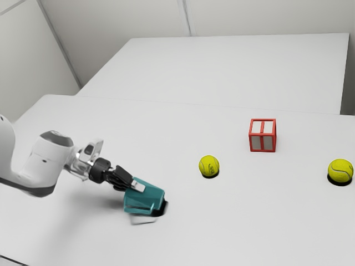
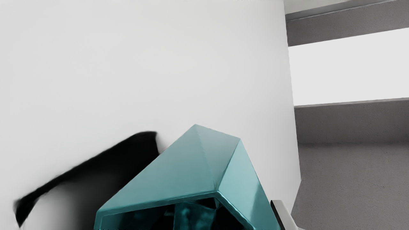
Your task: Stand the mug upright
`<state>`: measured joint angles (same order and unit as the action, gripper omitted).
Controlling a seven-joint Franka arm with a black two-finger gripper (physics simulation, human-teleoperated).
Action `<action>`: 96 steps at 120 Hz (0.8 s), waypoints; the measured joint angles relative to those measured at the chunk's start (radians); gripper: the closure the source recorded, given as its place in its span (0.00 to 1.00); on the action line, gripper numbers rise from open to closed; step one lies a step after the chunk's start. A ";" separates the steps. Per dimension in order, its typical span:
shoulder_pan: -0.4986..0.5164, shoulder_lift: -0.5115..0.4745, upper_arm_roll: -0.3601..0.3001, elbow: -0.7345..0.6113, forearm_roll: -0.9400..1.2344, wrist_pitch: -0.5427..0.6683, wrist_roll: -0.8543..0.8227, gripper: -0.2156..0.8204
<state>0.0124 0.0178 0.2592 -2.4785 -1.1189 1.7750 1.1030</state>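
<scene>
The white arm reaches in from the exterior view's left, its black hand slanting, it seems, downward.

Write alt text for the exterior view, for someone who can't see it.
A robot arm has its gripper at a tilted teal mug by a white tabletop. Toward the exterior view's right are a yellow tennis ball, a red-edged box with white panels and, farthest over, another tennis ball.
</scene>
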 joint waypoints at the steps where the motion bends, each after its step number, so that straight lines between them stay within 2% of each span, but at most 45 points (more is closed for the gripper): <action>1: 0.000 -0.004 -0.001 0.000 0.000 0.001 0.000 0.92; 17: 0.002 -0.065 -0.023 0.011 0.008 0.021 -0.002 0.93; 33: -0.007 -0.105 -0.079 0.105 0.111 0.069 -0.021 0.95; 60: -0.020 -0.102 -0.176 0.278 0.512 0.221 -0.076 0.95; 96: -0.075 -0.031 -0.185 0.335 0.951 0.390 -0.178 0.96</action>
<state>-0.0624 -0.0134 0.0741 -2.1436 -0.1674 2.1650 0.9250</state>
